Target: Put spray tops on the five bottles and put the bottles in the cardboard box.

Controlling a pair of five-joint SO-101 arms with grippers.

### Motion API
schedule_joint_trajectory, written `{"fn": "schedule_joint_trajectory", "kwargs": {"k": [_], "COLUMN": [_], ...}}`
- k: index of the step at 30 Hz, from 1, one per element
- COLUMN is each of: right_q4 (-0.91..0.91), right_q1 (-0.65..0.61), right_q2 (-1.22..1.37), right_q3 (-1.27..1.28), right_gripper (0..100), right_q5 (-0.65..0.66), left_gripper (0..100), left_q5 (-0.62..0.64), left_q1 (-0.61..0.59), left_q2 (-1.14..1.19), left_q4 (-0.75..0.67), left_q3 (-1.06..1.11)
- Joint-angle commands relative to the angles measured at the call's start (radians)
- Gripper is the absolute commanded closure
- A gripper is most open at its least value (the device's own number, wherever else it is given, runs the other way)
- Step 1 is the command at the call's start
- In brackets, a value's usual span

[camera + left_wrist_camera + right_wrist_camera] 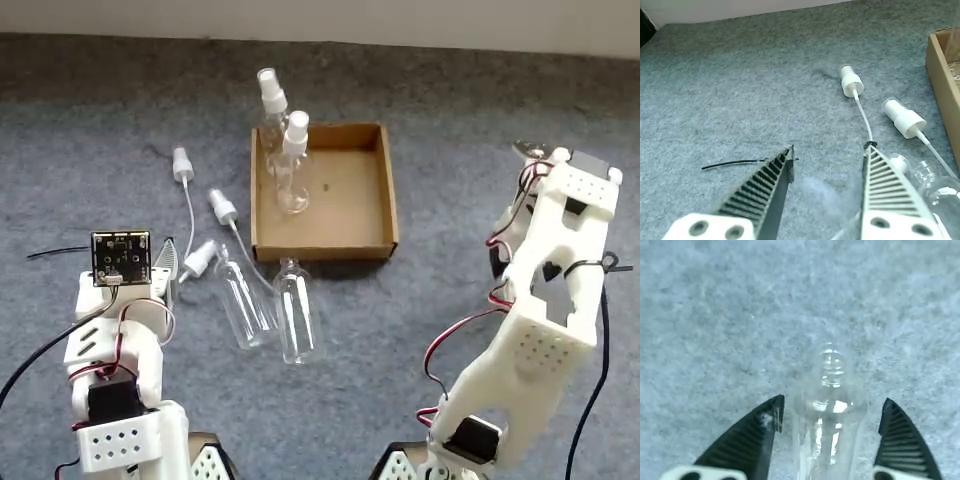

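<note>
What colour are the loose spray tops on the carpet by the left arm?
White spray tops with clear dip tubes, clearest in the left wrist view.

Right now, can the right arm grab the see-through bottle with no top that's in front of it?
Probably yes. The right gripper is open, and the bottle sits between its jaws on the carpet. Nothing else lies around it there, so closing should catch it.
</note>
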Motion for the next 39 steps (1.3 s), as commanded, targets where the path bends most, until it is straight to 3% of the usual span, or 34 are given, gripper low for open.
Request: {"fn": "schedule_joint_trajectory", "kwargs": {"k": [1, 8, 20, 28, 33, 39], "right_q4": [0.027, 0.001, -0.019, -0.019, -0.056, 0.028], "right_q1": [0.007, 0.010, 0.012, 0.031, 0.047, 0.042], "right_q2": [-0.018, -0.013, -0.013, -0.013, -0.012, -0.013], "right_q3": [-0.054, -0.053, -0.047, -0.059, -0.140, -0.157], "right_gripper": [73.4, 74.3, 88.6, 83.0, 82.0, 81.7], "right_q5": [0.044, 0.051, 0.051, 0.043, -0.040, -0.041], "left_gripper": [79, 79, 79, 79, 79, 79], "left_q5": [0.005, 0.005, 0.005, 0.005, 0.005, 0.005], "left_q1": [-0.005, -0.005, -0.005, -0.005, -0.005, -0.005], "left_q2": [-0.008, -0.008, -0.008, -0.010, -0.010, -0.010], "left_q4": [-0.018, -0.018, -0.018, -0.018, -0.018, -0.018], "left_q3": [-0.002, -0.002, -0.002, -0.002, -0.002, -0.002]}}
